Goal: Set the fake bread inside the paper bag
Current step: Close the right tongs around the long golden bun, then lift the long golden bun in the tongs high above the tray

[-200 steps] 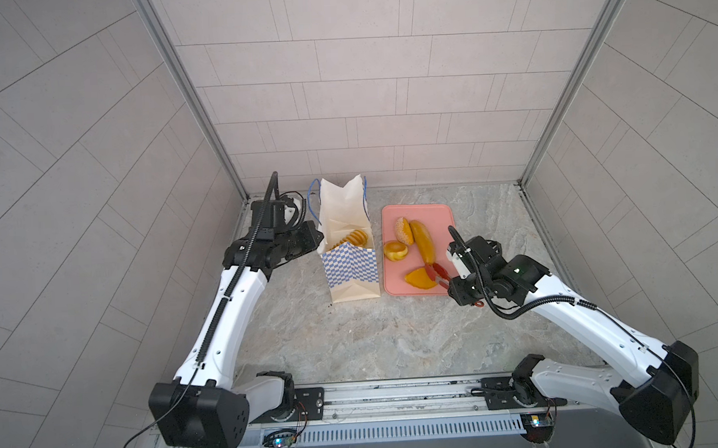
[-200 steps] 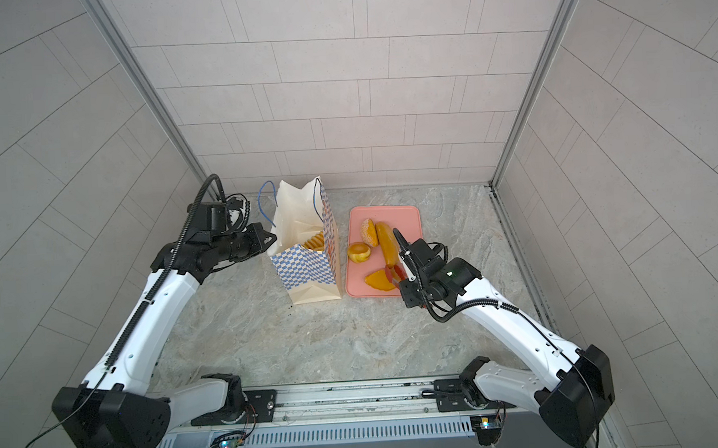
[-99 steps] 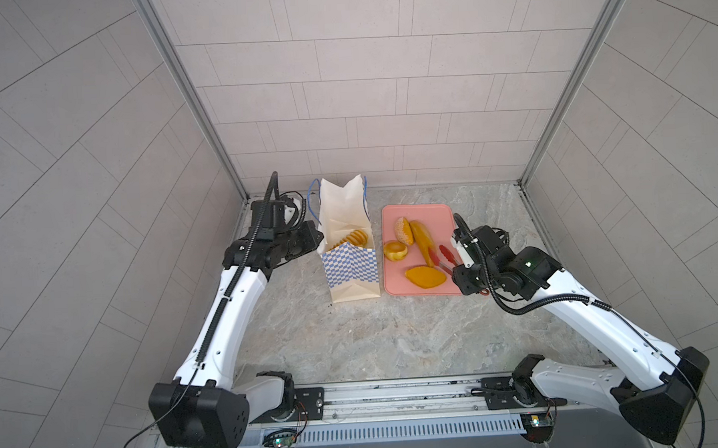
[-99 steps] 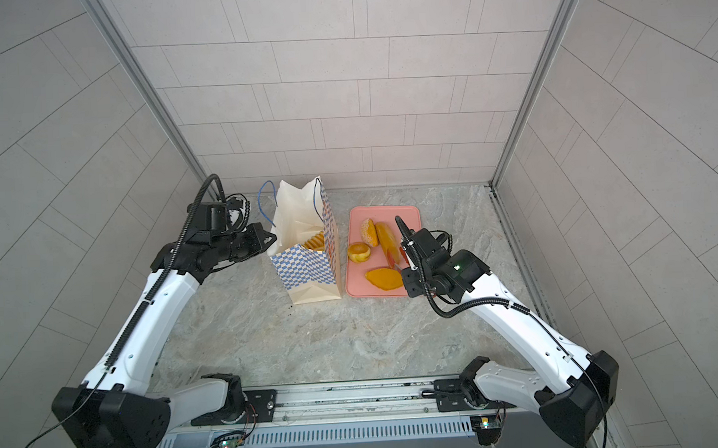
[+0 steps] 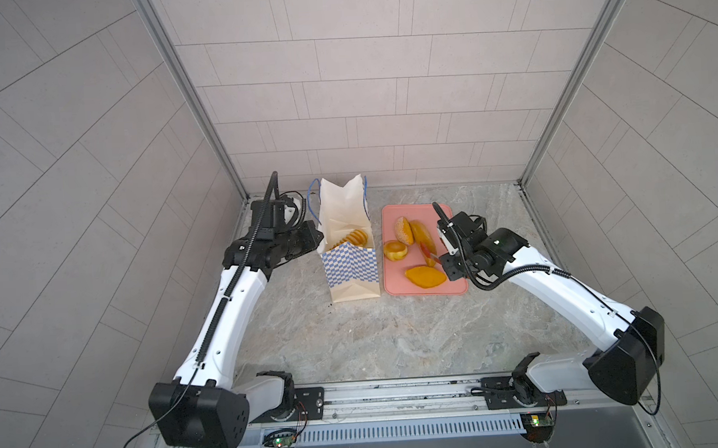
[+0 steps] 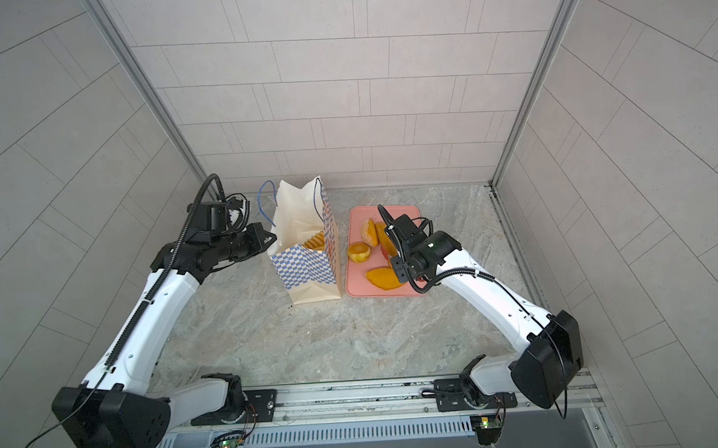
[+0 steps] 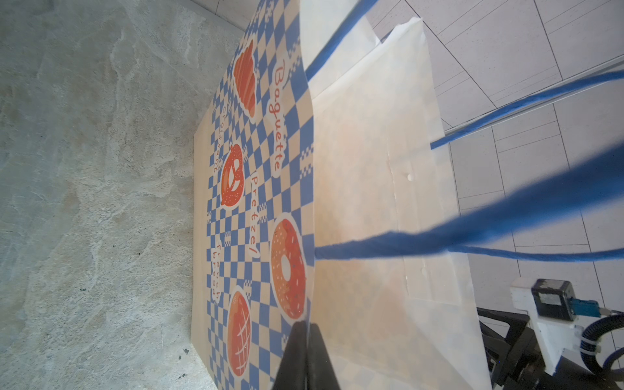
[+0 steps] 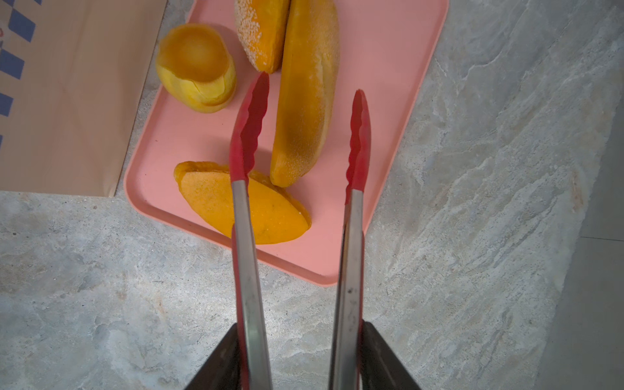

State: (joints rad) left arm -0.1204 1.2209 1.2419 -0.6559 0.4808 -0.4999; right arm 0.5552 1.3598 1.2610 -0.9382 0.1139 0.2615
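The paper bag stands upright and open, with one piece of fake bread inside. My left gripper is shut on the bag's rim. My right gripper is shut on the red tongs. The tongs' arms stand apart on either side of the long loaf, not pinching it. Near it lie a sesame bun, a round pastry and a flat oval pastry.
The loose breads all lie on a flat pink tray just right of the bag. Tiled walls enclose the marble table on three sides, and the arms' base rail runs along the front edge.
My right gripper has moved back from the flat oval pastry to the long loaf, and the tongs have spread wider. The left arm and the bag have not moved.
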